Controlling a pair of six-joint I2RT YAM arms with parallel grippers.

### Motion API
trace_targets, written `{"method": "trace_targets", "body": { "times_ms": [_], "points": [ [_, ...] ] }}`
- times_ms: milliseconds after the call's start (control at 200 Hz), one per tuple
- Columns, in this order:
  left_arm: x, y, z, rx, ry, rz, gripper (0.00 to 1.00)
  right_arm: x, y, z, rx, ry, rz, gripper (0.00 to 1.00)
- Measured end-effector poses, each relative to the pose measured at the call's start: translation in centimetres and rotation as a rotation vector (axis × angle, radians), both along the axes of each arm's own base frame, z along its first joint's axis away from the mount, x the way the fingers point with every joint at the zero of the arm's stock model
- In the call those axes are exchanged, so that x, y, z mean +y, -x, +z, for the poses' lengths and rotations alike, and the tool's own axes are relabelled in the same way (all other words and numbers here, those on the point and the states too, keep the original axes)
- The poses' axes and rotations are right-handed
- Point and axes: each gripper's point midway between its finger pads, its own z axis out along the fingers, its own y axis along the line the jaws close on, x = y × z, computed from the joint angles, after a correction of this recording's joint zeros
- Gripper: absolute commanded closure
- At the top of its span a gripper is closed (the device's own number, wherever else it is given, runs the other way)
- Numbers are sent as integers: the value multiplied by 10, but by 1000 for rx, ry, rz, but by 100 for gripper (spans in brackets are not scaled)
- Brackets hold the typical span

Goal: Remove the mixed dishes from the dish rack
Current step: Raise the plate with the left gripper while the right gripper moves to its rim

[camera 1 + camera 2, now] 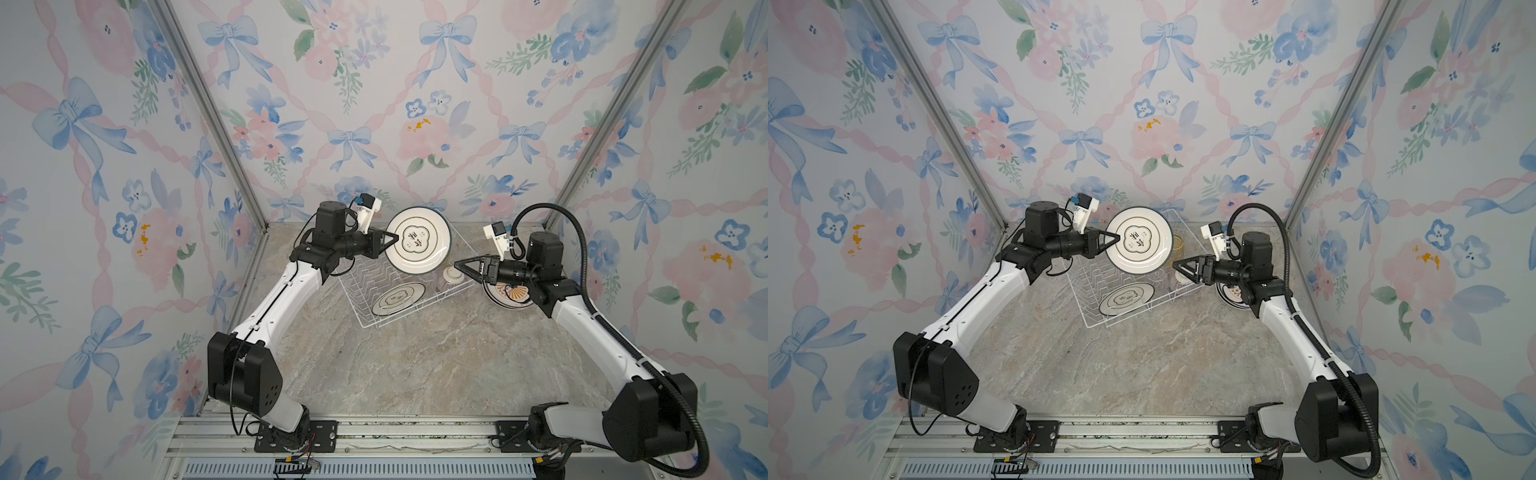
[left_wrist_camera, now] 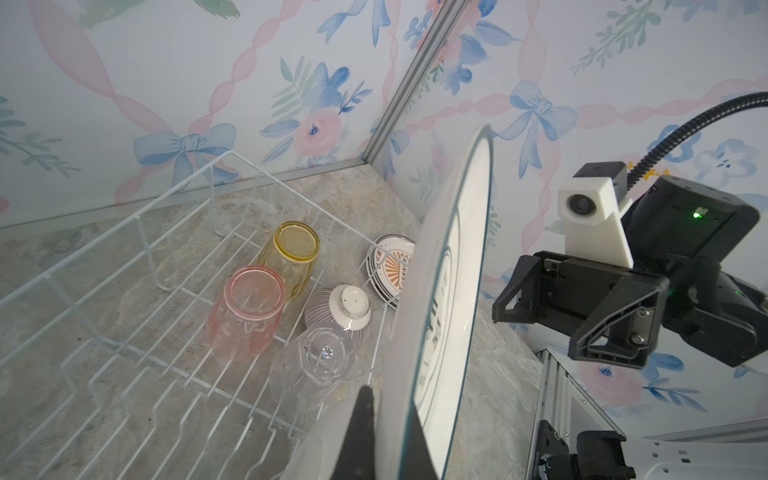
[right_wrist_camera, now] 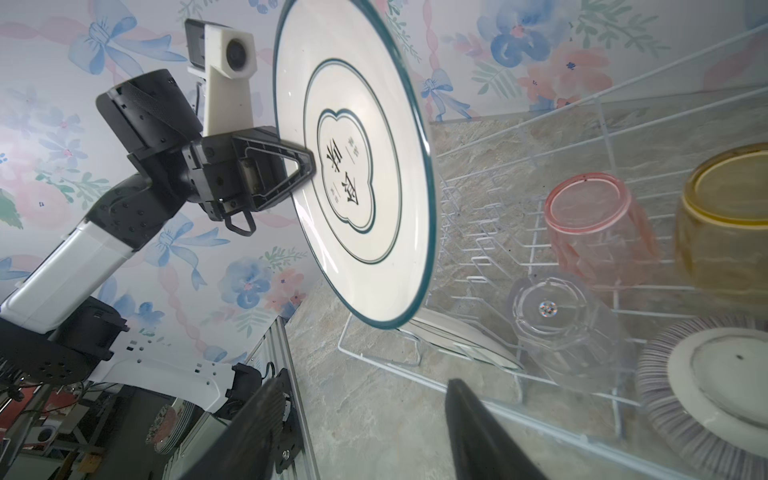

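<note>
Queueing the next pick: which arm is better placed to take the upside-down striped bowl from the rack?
Right, probably: the right hand hangs open beside the striped bowl, while the left hand is shut on the lifted plate and must first set it down.

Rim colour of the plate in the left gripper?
Dark teal; round white plate, clearest from right wrist.

Bowl (image 2: 337, 318) in dish rack (image 2: 183, 183)

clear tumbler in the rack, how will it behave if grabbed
The clear tumbler looks rigid, and its glossy faceted wall is probably slippery. It stands base up on the dish rack wires, so a sideways push may tip it into the striped bowl close beside it. Probably fragile if knocked.
</note>
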Motion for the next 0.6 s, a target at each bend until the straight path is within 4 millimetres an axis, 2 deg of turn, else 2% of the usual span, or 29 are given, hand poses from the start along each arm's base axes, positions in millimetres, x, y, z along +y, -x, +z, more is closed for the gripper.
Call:
{"method": "trace_targets", "body": {
  "times_ms": [90, 200, 355, 505, 600],
  "points": [
    [-7, 1, -5, 26, 44, -19, 100, 1, -2, 6, -12, -16, -6, 34],
    [-18, 3, 0, 22, 96, -53, 100, 1, -7, 10, -23, -33, -16, 34],
    [-37, 10, 5, 16, 153, -113, 100, 2, -18, 6, -7, -47, -35, 35],
    [-55, 13, -4, 38, 170, -160, 100, 7, -24, 8, -2, -71, -39, 45],
    [-64, 13, -15, 69, 169, -179, 100, 9, -25, 14, -13, -88, -40, 56]
  ]
}}
